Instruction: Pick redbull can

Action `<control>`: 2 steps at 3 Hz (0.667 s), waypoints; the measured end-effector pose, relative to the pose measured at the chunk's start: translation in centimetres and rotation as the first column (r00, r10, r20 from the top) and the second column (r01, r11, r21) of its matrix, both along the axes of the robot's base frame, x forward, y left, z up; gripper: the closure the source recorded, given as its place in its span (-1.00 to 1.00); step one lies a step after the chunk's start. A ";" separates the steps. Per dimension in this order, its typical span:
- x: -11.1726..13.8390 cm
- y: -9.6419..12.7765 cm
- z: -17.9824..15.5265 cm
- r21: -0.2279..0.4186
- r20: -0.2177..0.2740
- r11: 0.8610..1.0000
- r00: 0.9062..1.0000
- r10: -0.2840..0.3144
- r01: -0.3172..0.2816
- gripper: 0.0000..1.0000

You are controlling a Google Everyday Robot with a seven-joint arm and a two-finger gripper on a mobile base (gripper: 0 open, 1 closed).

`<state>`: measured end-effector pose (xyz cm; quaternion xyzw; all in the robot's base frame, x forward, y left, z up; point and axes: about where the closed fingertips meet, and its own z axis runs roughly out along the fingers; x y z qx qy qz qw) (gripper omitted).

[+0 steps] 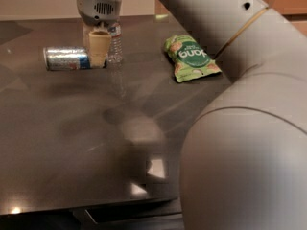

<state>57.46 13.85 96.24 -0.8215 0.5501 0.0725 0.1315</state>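
The redbull can, silver with blue panels, is held on its side above the dark table at the far left. My gripper hangs straight down from the arm and sits at the can's right end, holding it. The can is in the air above the table surface. A small clear water bottle stands upright just behind and to the right of the gripper.
A green snack bag lies flat on the table to the right of the bottle. My large grey arm fills the right side of the view and hides that part of the table. The table's front edge runs along the bottom.
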 end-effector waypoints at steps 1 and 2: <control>-0.6 -0.9 1.9 0.070 0.030 0.997 0.999 0.028 -0.030 1.00; -0.1 -0.3 2.0 0.090 0.046 0.996 0.999 0.023 -0.028 1.00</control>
